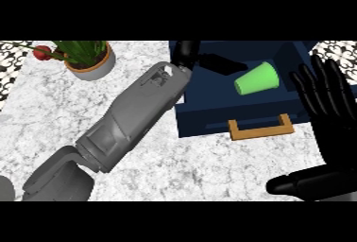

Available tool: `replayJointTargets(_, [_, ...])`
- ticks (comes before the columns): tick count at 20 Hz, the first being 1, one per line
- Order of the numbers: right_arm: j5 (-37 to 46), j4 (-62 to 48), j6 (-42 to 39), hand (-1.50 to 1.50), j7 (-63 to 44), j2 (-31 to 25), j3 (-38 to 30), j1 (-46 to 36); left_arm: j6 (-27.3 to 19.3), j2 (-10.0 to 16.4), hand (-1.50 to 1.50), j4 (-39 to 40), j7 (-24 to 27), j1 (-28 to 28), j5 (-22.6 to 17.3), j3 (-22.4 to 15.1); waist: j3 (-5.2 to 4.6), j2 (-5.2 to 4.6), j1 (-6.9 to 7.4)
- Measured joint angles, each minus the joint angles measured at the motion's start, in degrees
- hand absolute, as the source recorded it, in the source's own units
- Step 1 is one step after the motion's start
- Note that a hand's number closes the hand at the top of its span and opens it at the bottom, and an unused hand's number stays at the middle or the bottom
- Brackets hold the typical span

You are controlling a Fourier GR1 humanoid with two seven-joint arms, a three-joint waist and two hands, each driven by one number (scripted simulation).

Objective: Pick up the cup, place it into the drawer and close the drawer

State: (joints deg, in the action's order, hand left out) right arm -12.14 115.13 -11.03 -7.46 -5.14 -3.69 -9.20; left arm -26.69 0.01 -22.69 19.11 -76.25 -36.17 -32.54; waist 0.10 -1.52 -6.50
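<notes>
Lying on its side, the green cup is inside the open dark blue drawer, toward the right part of it. The drawer is pulled out toward the robot, and its light brown handle stands at the front edge, over the marbled white desk.

The left grey forearm goes diagonally from the lower left corner up to the drawer. At its end the left robot hand is over the back left part of the drawer, and a black part of it points toward the cup and ends just beside the cup's upper left side. Whether this robot hand is wide or narrow I cannot tell, and I also cannot tell if it touches the cup.

The right robot hand shows at the right edge of the view, beside the drawer. It is spread wide and holds nothing; it is apart from the cup.

At the top left of the desk stands a potted plant with green leaves in a grey pot with an orange rim, and a small red thing is just to its left.
</notes>
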Motion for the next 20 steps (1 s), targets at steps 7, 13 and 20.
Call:
replayJointTargets(7, [-4.5, 0.6, -1.5, -1.50, -1.4, -0.4, -1.2, 0.9, 1.9, 0.0, -1.50, -3.8, 5.8, 0.7, -5.7, 2.0, -0.04, 0.42, 1.40])
replayJointTargets(13, [-7.3, 3.1, -3.2, 1.50, -3.2, -2.6, -3.1, 2.7, 3.6, 0.4, -1.50, -8.0, 7.2, 3.0, -7.8, 5.0, -0.08, 1.26, 4.52])
replayJointTargets(20, [-3.7, 4.2, -8.8, 1.50, -2.1, -8.2, -3.4, 4.6, 2.5, 5.1, -1.50, -17.9, 5.0, 9.4, -8.8, 7.9, -0.11, 1.94, 7.04])
